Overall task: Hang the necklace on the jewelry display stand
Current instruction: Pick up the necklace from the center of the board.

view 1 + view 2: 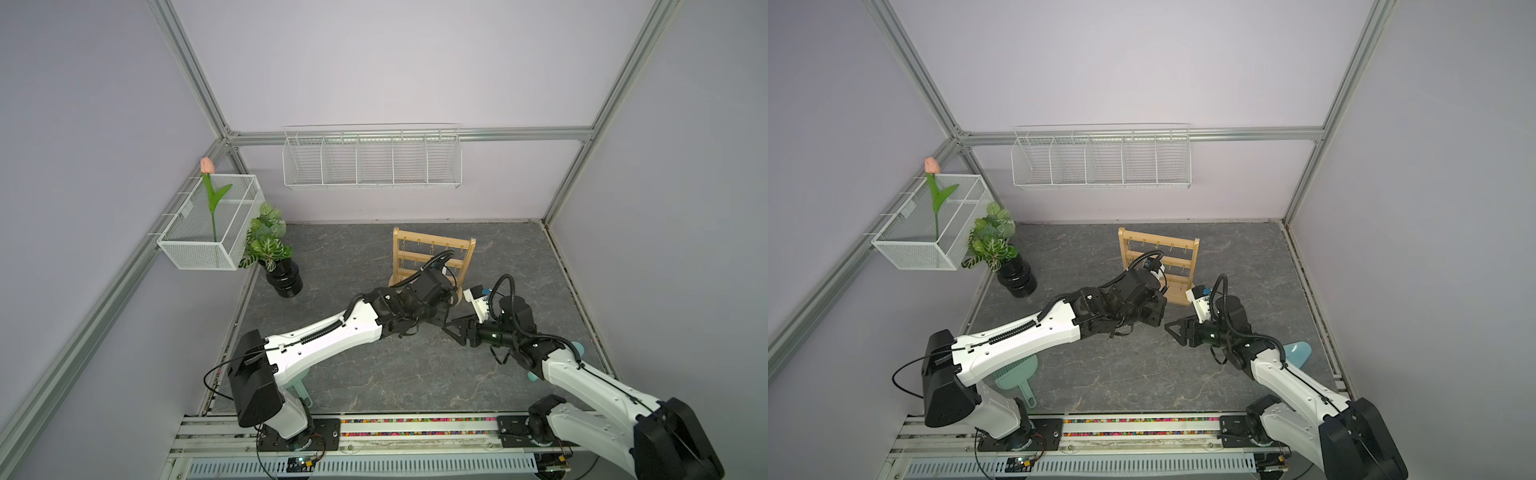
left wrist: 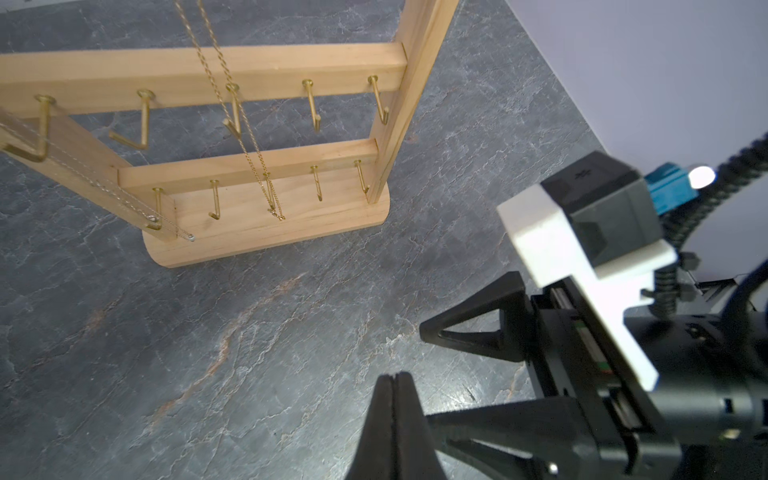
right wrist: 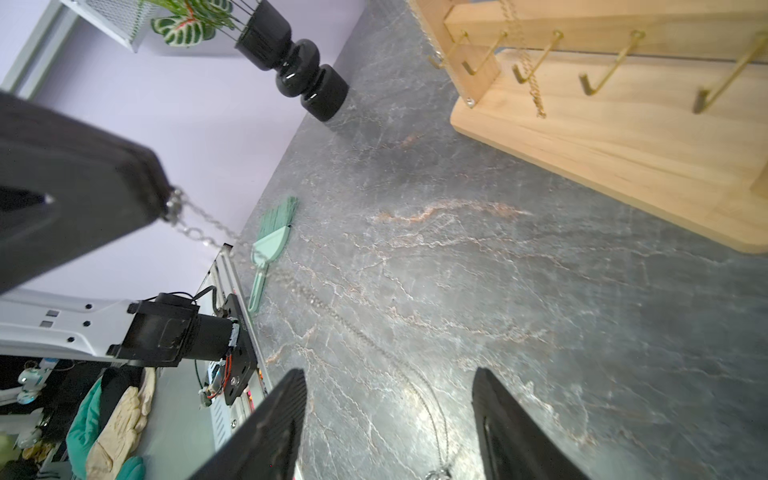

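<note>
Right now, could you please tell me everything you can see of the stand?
The stand is light wood: two posts, three cross rails with small gold hooks, and an oblong, round-ended base. It stands upright on the grey table, toward the back. A gold chain hangs past the lower rails to near the base; a thin silver chain runs along one post.

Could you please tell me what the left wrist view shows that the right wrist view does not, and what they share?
Left wrist only: the right hand from outside, open, with its body and white camera mount.
Right wrist only: the necklace running from the shut left hand down between the right hand's fingers, plus the vase and the dustpan.
Both: the stand with its hooks, a gold chain hanging on it, and the table.
</note>
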Robot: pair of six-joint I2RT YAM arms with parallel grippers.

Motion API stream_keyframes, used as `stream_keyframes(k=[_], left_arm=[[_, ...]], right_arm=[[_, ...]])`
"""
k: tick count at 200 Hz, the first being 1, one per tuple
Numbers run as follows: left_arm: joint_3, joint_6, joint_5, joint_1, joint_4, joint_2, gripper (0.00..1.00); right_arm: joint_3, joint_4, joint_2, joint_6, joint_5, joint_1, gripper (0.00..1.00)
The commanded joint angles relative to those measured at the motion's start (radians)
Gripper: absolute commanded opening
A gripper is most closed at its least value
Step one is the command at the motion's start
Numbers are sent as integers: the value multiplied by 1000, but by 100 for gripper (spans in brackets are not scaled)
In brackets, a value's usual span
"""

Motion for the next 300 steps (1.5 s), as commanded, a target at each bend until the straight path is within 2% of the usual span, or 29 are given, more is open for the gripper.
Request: stream_keyframes(k=[1,62,134,165,184,194,221,252,300], left_arm=[[33,9,-30,5,9,-42,0],[52,19,-20,5,10,-63,0],[77,34,-30,5,-1,-66,0],[78,37,-34,5,-1,-66,0],[77,37,-38,4,0,-67,0],[77,37,-41,5,0,-70,0],[74,39,-46,5,1,-74,0],[66,37,-46,5,8,-73,0],[58,34,-46,6,12,-79,0]], right_arm=[[-16,115,11,-44,-35,25,68],[-16,264,97,-133,127,74,69],[-8,459,231,-171,139,81,62],[2,487,263,-175,103,82,52],[4,490,271,-174,84,85,37],[2,479,268,-173,75,86,33],[-6,429,243,-186,69,90,27],[-13,420,229,-189,60,95,15],[-3,420,232,-185,40,104,8]])
